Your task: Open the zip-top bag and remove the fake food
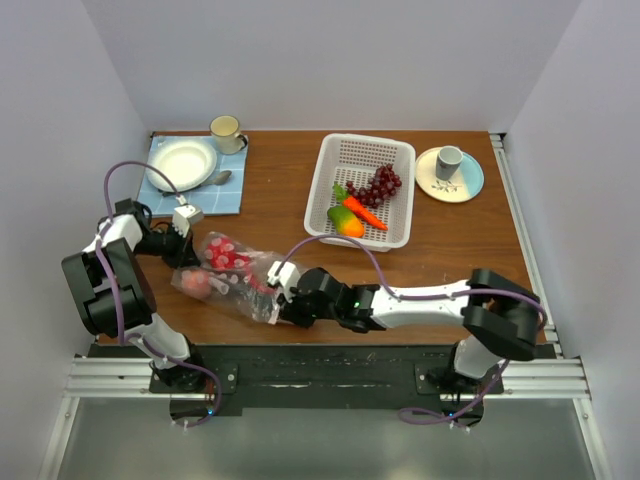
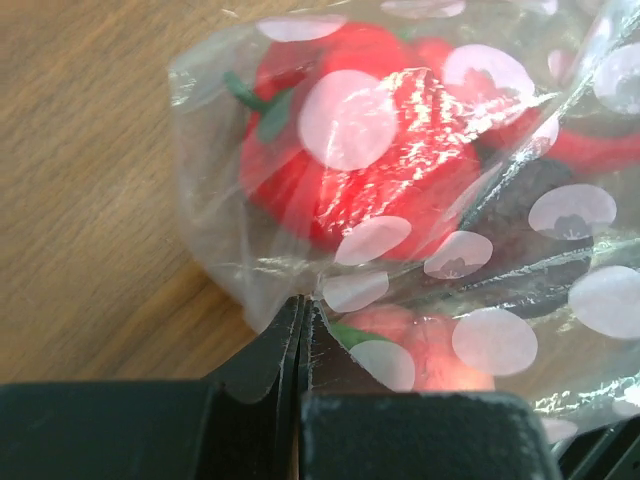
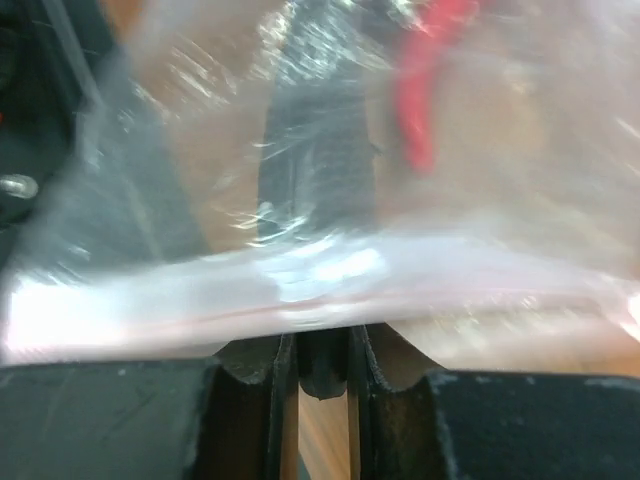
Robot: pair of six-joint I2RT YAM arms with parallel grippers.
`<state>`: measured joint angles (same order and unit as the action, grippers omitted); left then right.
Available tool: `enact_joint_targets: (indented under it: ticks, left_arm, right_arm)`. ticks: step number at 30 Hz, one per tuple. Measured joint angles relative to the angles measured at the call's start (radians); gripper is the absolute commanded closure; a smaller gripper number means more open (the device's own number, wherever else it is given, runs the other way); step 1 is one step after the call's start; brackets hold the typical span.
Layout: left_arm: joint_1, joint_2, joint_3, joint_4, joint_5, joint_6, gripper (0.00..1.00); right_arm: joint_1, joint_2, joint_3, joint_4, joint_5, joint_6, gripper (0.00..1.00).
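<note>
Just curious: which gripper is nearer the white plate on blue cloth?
Left. The left gripper is nearside of the white plate; right gripper is farther, at the other end of the zip-top bag.

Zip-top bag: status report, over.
Left hand shut on bag edge. Right hand at zip strip, grip unclear. Red fruit inside bag. Nothing in the way.

No words, labels, brand names, numbers or signs can be read in any view. The bag [image 2: 250,250] has pale printed dots [image 2: 570,212], and some carry a faint grey mark too blurred to read.
</note>
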<state>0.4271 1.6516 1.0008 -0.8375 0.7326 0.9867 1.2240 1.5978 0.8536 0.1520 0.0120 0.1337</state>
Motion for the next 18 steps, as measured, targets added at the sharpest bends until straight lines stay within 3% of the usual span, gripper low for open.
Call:
enact_joint_targets:
  ticks: [8, 18]
  left_arm:
    - [0.0, 0.015, 0.003, 0.027, -0.008, -0.005, 1.0]
    - [0.0, 0.02, 0.003, 0.039, -0.009, -0.008, 1.0]
  right_arm:
    - [0.0, -0.191, -0.066, -0.299, 0.287, 0.068, 1.0]
    - [0.0, -0.257, -0.014, -0.647, 0.658, 0.217, 1.0]
